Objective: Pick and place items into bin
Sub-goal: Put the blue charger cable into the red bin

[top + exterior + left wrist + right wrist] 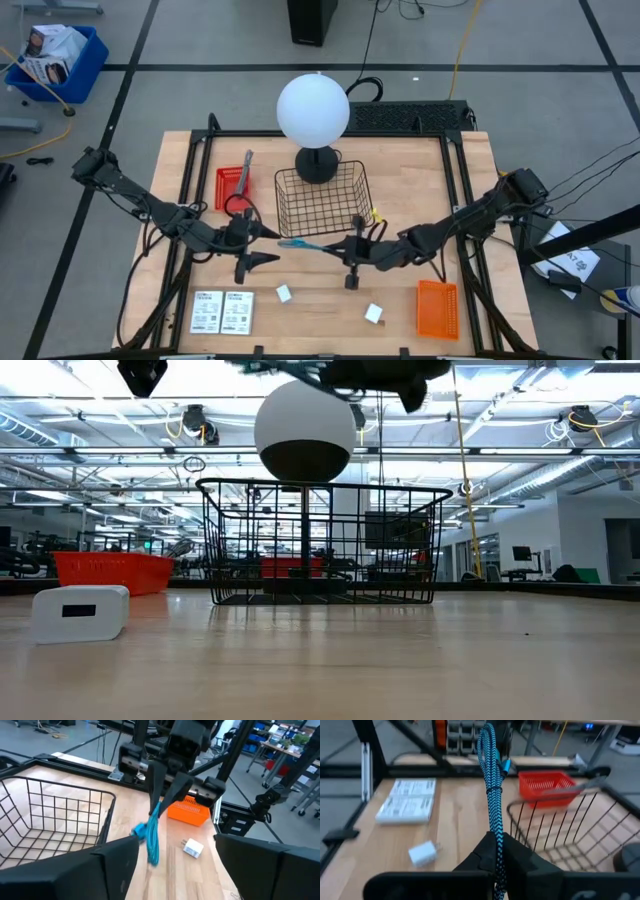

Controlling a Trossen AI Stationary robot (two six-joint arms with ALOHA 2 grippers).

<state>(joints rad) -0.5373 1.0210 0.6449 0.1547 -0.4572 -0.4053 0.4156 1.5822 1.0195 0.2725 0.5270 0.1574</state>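
My right gripper (pixel 496 851) is clamped on the teal braided cable (pixel 491 795), just short of the wire basket (pixel 321 199), near rim side. Left gripper (pixel 262 245), jaws spread wide, hangs beside the cable's free end and grips nothing. I'd close the left gripper on the cable's free end, then let go with the right. Beyond the basket stands the globe lamp (pixel 313 109); I'd keep low of it.
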